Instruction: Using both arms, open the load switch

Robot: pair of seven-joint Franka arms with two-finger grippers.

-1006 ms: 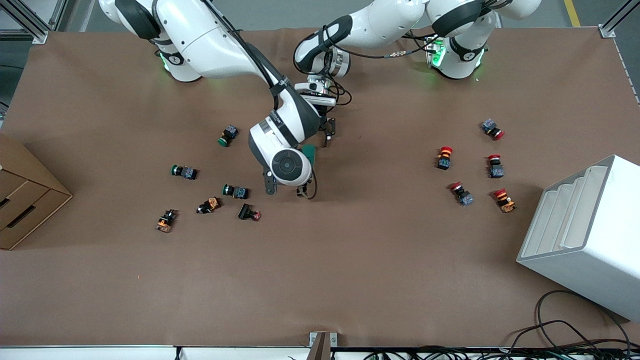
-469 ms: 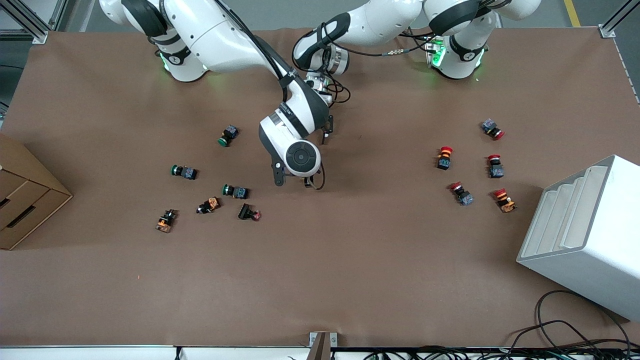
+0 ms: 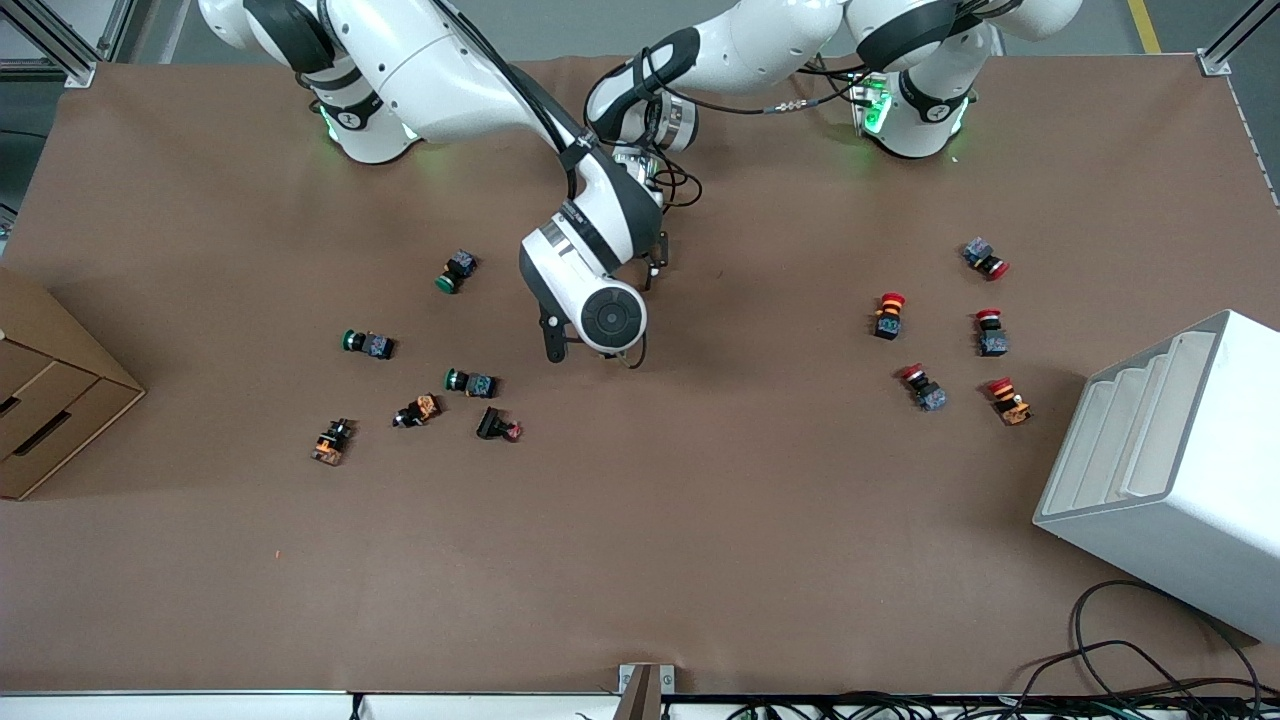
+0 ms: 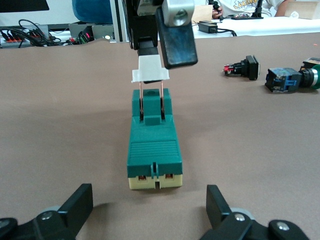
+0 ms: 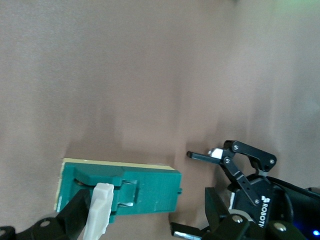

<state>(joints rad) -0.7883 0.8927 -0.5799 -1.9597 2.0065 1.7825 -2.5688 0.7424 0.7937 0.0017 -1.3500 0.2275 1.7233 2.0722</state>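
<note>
The right tool (image 4: 162,37) is wide open, with one finger at the white lever (image 4: 150,75) of the load switch (image 4: 153,145): in the left wrist view one of its black fingers (image 4: 176,42) is by the white piece, which stands lifted on two thin metal legs above the dark green body. The right wrist view shows the same open tool from above, the white lever (image 5: 98,210) between that tool's fingers and the green block (image 5: 145,192) lying flat on the desk directly below it.

The left tool (image 4: 150,210) stands with its fingers (image 4: 77,205) well apart, one to each side of the switch's cream-coloured end, near it but not touching it. In the right wrist view the left tool (image 5: 200,192) shows as a black, spread pair of fingers just beside the green block's end away from the lever.

In the front view the right arm's wrist (image 3: 590,290) covers the switch; both arms meet over the middle of the desk (image 3: 640,540).

The desk is covered in plain brown paper. Toward the right arm's end lie green, orange and dark push buttons (image 3: 470,382) and a cardboard box (image 3: 50,400); toward the left arm's end lie red-capped buttons (image 3: 888,315) and a white slotted rack (image 3: 1170,470). Cables (image 3: 1130,660) trail at the desk's edge.
</note>
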